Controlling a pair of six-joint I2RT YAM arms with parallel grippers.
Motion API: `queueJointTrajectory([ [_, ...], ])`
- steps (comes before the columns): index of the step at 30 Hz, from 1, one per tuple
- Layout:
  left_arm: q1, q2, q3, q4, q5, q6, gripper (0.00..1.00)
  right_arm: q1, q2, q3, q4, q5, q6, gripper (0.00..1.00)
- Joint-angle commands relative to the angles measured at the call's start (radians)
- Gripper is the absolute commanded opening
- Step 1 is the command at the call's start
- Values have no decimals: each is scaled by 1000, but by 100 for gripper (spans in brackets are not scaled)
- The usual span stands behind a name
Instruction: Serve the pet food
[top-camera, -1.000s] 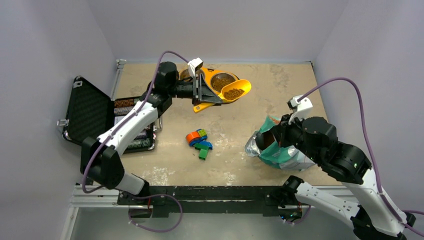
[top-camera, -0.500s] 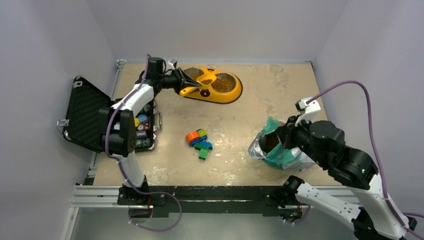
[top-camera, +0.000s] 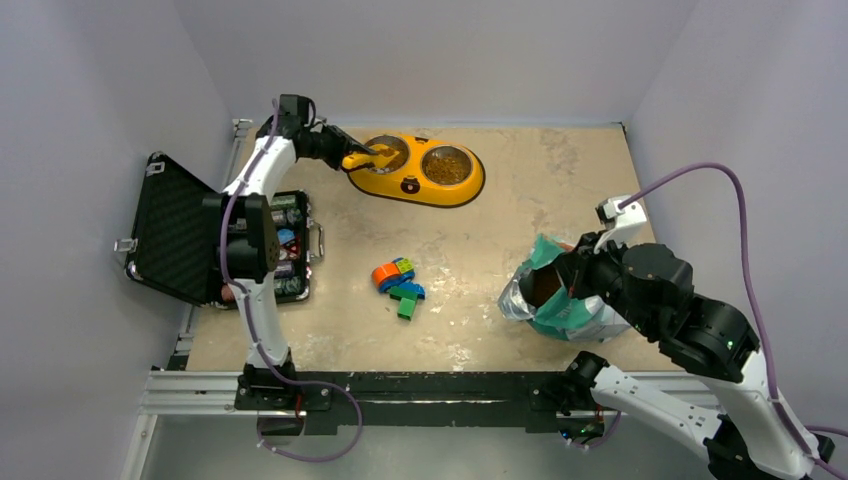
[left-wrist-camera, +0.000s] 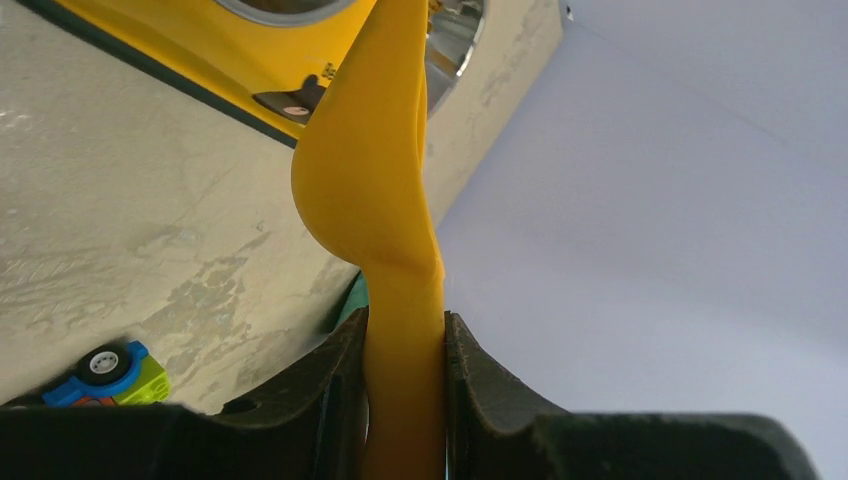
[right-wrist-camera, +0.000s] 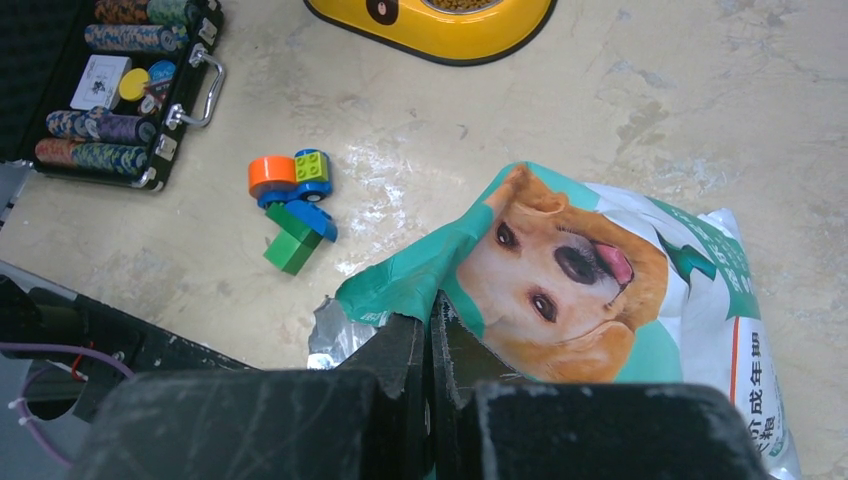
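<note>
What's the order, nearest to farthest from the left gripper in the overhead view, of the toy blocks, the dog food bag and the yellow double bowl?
1. Yellow double bowl, at the far side, right beside the left gripper, whose yellow scoop reaches over it.
2. Toy blocks, mid-table.
3. Dog food bag, near right, pinched by the right gripper.

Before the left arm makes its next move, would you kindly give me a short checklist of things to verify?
1. Grip: left gripper clamps the scoop handle: ok.
2. Load: scoop emptied: cannot tell.
3. Serving: kibble lies in the right bowl of the feeder: ok.
4. Hold: right gripper pinches the bag edge: ok.
5. Path: toy blocks lie apart from feeder and bag: ok.
</note>
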Motion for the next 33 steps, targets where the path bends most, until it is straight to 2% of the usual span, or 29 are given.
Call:
queueJointTrajectory([
  [1,-2,42,160,-246,-89,12,0,3,-20,57,64,46,18,0],
  [8,-3,132,376,-470,-286,-12,0,3,-37,43,54,36,44,0],
  [17,-53,186,514,-575,-346,-56,0,3,-26,52,58,14,37,0],
  [24,-71,150,544,-595,-368,-63,0,3,-14,43,80,-38,14,0],
  [33,-71,77,542,-634,-346,63,0,3,2,36,105,-66,-7,0],
])
